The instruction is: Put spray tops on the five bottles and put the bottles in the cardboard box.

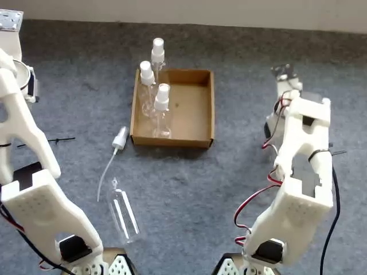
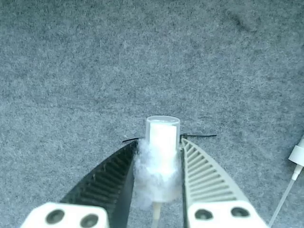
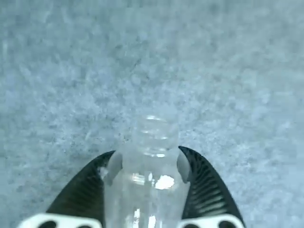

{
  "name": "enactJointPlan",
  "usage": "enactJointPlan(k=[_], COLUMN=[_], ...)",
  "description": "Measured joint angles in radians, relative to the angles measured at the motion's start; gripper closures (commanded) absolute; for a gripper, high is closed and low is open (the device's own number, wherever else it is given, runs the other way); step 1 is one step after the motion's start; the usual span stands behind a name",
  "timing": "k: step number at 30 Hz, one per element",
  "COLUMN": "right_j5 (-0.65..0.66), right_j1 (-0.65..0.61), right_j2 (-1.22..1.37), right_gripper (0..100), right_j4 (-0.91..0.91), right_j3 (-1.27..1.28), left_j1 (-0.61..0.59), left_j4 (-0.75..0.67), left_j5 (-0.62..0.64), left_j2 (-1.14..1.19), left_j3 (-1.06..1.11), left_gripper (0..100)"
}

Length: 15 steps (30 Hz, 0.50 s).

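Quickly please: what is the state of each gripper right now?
Left gripper: closed, holding a white plastic spray top.
Right gripper: closed, holding a clear plastic bottle without a top.

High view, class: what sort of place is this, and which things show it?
Probably a tabletop robot workbench: a grey felt-like mat covers the surface, two white plastic arms flank it, and an open brown cardboard box holds clear plastic bottles with white spray tops.
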Motion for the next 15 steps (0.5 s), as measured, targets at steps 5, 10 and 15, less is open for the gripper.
enactJointPlan(k=[5, 10, 15], right_j5=[-0.098, -0.198, -0.262], right_j1=[-0.02, -0.123, -0.27], right_j2=[-0.137, -0.37, -0.646], right_gripper=[99.4, 99.4, 99.4], right_j4=[0.166, 0.215, 0.153], right_j3=[-0.203, -0.23, -0.035], left_j1=[0.008, 0.089, 0.25], left_j4=[0.0, 0.0, 0.0], left_j5=[0.008, 0.075, 0.133], left_j2=[-0.094, -0.276, -0.522], left_j3=[0.002, 0.049, 0.213], left_gripper=[96, 96, 96])
